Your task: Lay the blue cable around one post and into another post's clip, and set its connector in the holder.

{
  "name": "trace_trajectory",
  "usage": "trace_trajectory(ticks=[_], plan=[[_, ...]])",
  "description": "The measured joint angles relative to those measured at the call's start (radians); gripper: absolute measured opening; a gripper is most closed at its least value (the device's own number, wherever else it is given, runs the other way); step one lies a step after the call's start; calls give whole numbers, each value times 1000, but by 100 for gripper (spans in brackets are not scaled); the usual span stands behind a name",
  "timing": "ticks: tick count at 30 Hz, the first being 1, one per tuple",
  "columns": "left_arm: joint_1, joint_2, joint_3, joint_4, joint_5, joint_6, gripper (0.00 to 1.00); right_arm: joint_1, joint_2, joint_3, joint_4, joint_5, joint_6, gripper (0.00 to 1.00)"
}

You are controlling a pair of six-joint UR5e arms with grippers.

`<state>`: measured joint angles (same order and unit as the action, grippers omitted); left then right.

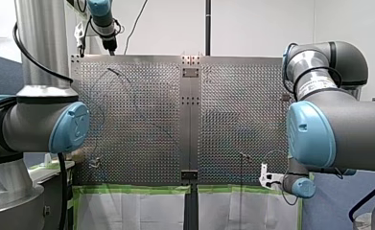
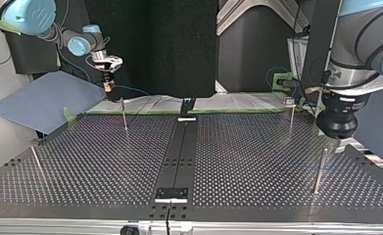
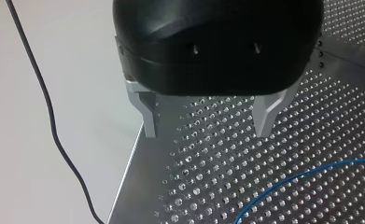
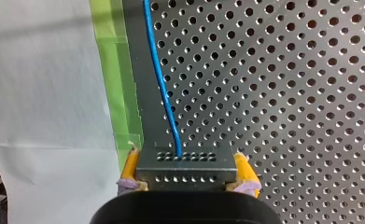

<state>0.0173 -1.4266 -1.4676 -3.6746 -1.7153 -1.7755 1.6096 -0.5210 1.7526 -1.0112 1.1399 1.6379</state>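
Blue cable [image 4: 159, 79] exits connector [image 4: 185, 173] — clamped in my right claw [image 4: 186, 161] at desk [image 4: 287, 93] edge | my left claw [image 3: 207, 123] agape, empty

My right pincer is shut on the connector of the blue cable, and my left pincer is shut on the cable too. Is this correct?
Not fully. The right pincer is shut on the connector of the blue cable, but the left pincer is open and holds nothing, as the left wrist view shows.

My left arm [image 1: 31, 120], my right arm [image 1: 338, 124]: grey, light-blue joint caps [image 1: 70, 127]. Left gripper [image 3: 207, 133] black, metal fingers [image 3: 265, 114]; right gripper [image 4: 186, 161]: yellow pads [image 4: 242, 165].
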Motion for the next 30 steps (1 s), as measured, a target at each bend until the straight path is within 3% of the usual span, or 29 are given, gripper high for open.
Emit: trace_trajectory(ticks=[10, 18, 30], plan=[[-11, -25, 87, -81, -28, -32, 100, 0, 0, 0, 4, 1, -4, 0], [-10, -59, 142, -74, -47, -58, 100, 0, 0, 0, 18, 4, -11, 0], [-11, -61, 66, 21, -59, -67, 100, 3, 0, 0, 23, 8, -16, 0]])
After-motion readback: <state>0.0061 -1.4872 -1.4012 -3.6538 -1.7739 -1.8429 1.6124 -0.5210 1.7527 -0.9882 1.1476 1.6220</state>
